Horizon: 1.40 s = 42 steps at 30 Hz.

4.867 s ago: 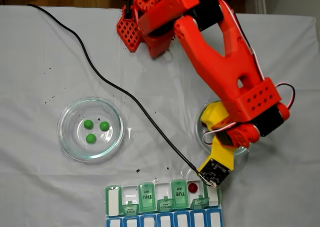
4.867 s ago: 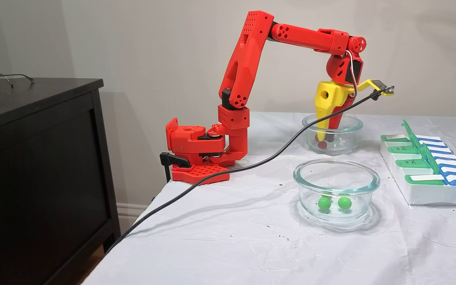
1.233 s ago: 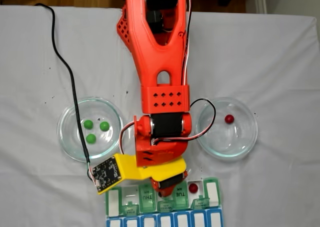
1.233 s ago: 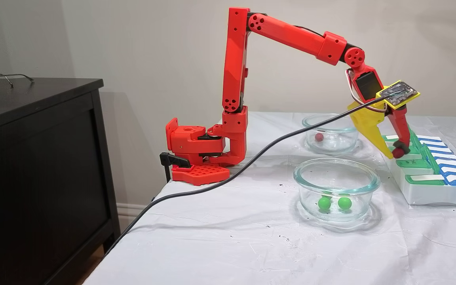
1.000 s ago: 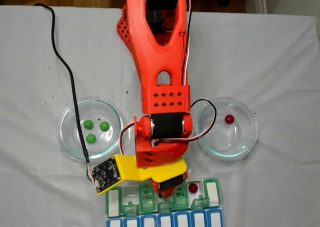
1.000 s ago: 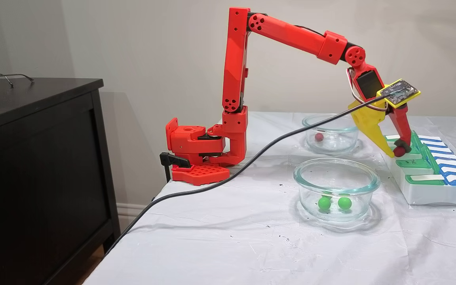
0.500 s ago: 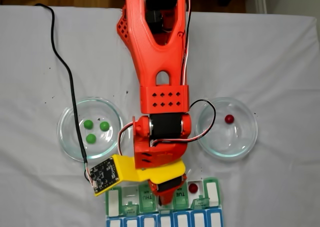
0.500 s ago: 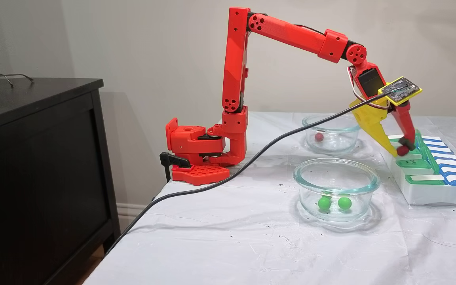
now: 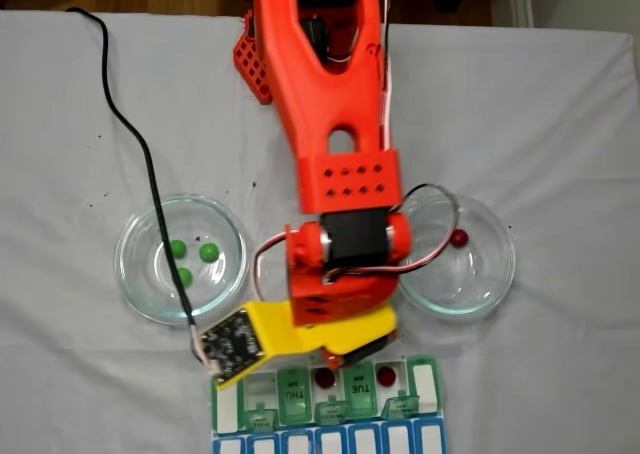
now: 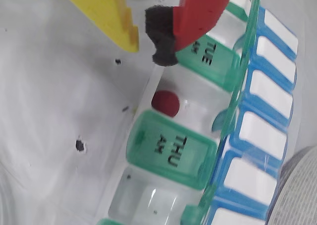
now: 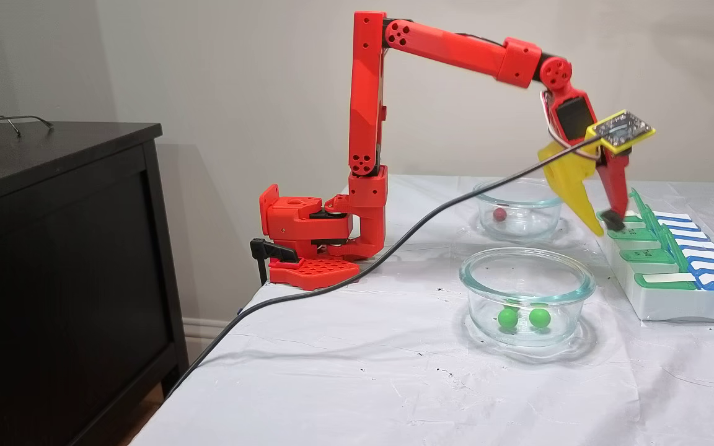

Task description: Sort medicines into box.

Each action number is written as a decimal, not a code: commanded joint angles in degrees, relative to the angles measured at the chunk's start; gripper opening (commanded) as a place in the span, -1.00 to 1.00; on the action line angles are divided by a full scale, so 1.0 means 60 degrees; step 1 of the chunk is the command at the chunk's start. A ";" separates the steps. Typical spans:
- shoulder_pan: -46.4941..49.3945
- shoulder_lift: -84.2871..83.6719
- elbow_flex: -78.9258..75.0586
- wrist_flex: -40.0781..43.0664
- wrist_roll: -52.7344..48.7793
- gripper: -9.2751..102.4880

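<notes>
My gripper [image 10: 144,46] hangs nearly shut and empty just above the box [image 9: 228,406], with its yellow finger [image 10: 111,12] and its red finger with a black pad [image 10: 161,36] a little apart. A dark red pill [image 10: 165,102] lies in the open compartment between the THU and TUE lids, also seen from above [image 9: 325,378]. A second red pill [image 9: 386,376] lies in the compartment right of TUE. In the side fixed view the gripper [image 11: 605,227] hovers over the box's [image 11: 673,306] far end. One red pill [image 9: 458,239] sits in the right dish. Three green pills [image 9: 208,251] sit in the left dish.
Two clear glass dishes flank the arm, one on the left [image 9: 125,274] and one on the right [image 9: 506,274]. A black cable [image 9: 140,154] runs from the wrist camera board across the left dish's edge. A black cabinet [image 11: 53,248] stands beside the table.
The gripper carried a red pill from the right dish to the box. In the last half second it rose, leaving the pill in the compartment between THU and TUE.
</notes>
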 commanded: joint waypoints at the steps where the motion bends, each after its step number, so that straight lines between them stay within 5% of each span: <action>1: -0.1245 0.1143 -0.1772 0.2300 -0.0352 -0.83; 12: -0.4688 0.0923 -0.1333 0.3706 -0.0571 -0.83; 24: -0.5054 -0.1509 -0.3442 0.5713 -0.0586 -0.62; 30: -0.5098 -0.1392 -0.3149 0.5493 -0.0176 -0.51; 37: -0.4761 -0.0059 -0.1685 0.3765 0.2212 -0.56; 42: -0.4951 -0.0190 -0.1406 0.4116 0.3135 -0.49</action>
